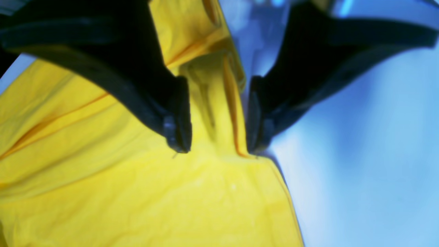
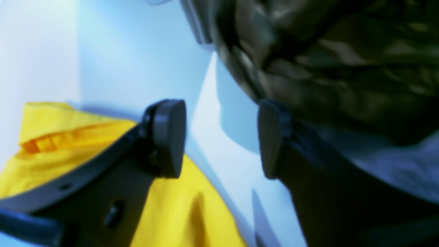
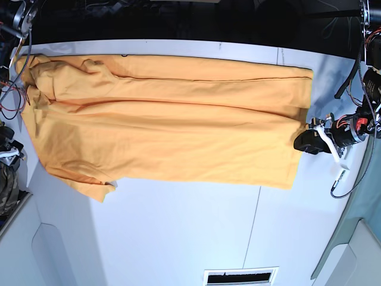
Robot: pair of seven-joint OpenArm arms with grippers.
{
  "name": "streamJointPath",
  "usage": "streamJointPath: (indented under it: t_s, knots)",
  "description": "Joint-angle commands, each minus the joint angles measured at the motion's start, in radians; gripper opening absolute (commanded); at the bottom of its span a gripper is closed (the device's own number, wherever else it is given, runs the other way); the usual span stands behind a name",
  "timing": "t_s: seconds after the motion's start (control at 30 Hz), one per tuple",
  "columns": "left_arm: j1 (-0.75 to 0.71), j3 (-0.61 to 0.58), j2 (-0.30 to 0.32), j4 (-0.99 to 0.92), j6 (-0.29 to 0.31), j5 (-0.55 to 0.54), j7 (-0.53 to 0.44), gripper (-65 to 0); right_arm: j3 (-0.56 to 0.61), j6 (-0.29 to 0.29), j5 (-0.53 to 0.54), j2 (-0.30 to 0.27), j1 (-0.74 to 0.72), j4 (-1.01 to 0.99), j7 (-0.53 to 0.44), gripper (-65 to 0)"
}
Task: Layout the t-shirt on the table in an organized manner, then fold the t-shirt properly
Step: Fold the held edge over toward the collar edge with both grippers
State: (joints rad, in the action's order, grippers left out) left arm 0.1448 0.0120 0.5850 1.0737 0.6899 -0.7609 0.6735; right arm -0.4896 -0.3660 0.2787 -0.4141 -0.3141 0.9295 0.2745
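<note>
Bright even light; wrist views blurred, blue-tinted; soft shadows

Right gripper (image 2: 221,139) mostly cut off at base view's left edge — camouflage cloth (image 2: 336,61) blurred, cropped.

shirt (image 3: 172,128): I see it orange-yellow, spread flat — lengthwise fold along top, sleeve at left
table (image 3: 178,232): white — under shirt

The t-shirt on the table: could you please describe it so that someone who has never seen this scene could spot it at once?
Start from the wide white table that fills the base view. Spread flat across its far half lies the t-shirt, a large orange-yellow short-sleeved garment lying sideways. It is the only brightly coloured thing there, unlike the camouflage cloth seen from the right wrist.
</note>
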Motion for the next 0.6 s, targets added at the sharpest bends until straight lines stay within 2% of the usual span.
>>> streamJointPath:
  t_s: [0.0,0.13,0.27,0.47,0.57]
  knots:
    - [0.021,0.007,0.023,0.017,0.008,-0.017,-0.017,-31.2,0.012,0.004,-0.021,-0.021,-0.051,-0.040,-0.046,-31.8]
    - [0.022,0.007,0.027,0.036,0.008,-0.018,-0.010,-30.6,0.093,0.003,-0.098,-0.021,-0.148,-0.282,-0.121,-31.8]
    - [0.022,0.007,0.027,0.091,0.008,-0.017,-0.011,-30.6,0.183,-0.020,-0.099,-0.017,-0.163,-0.407,-0.182,-31.9]
    - [0.068,0.007,0.027,0.104,-0.003,0.046,-0.058,-30.6,0.235,-0.165,-0.095,-0.006,-0.153,-0.409,-0.180,-31.9]
    - [0.104,0.007,0.014,0.071,-0.038,0.106,-0.117,-30.6,0.235,-0.185,-0.063,0.002,-0.153,-0.409,-0.164,-31.9]
